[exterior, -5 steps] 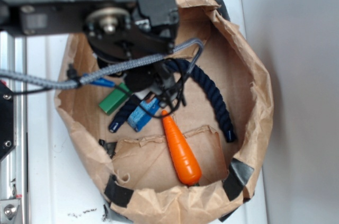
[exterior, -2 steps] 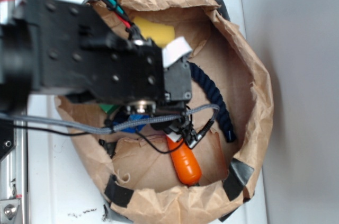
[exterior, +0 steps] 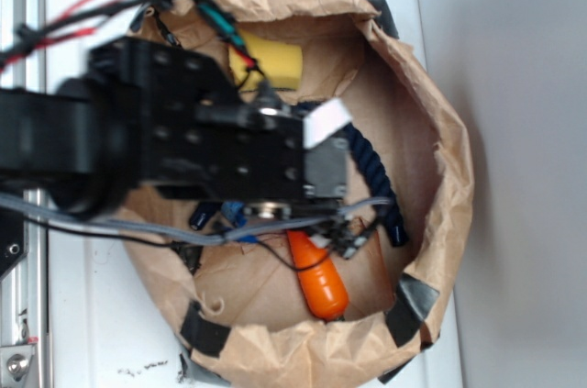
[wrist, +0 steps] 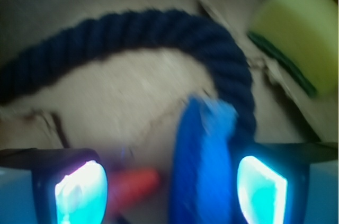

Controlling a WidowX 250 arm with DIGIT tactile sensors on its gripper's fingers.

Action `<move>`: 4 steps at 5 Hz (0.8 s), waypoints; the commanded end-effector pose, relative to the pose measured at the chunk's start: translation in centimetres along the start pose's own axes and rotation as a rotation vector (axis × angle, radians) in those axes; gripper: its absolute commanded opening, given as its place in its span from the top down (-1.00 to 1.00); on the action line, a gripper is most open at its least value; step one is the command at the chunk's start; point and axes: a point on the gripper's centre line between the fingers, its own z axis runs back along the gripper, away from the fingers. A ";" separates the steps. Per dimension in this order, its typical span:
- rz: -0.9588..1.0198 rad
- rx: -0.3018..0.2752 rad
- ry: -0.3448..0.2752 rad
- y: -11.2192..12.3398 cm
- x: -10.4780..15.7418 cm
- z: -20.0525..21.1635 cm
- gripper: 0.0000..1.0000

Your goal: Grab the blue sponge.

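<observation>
Between the tool's [wrist: 170,187] fingers, the blue sponge [wrist: 201,166] shows no writing.

Blue sponge [wrist: 204,166]: bright blue, standing on edge in wrist view, paler blue-grey layer along its right side, top corner slightly frayed and blurred. Sits right of centre, its far end against dark rope curve. In exterior view only small blue sliver [exterior: 233,214] shows under arm.

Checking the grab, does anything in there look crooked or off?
Yes. In the wrist view the blue sponge stands on edge between the fingers of the hand, hard against the right one with a wide gap on the left, so it sits off-centre. Nothing looks spilled.
</observation>
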 end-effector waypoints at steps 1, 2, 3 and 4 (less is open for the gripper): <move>0.048 -0.015 -0.049 0.8 0.1 0.0 1.00; 0.070 -0.028 -0.085 1.4 0.0 0.4 1.00; 0.065 -0.021 -0.093 1.4 -0.2 0.2 1.00; 0.066 -0.021 -0.100 1.7 -0.1 0.0 1.00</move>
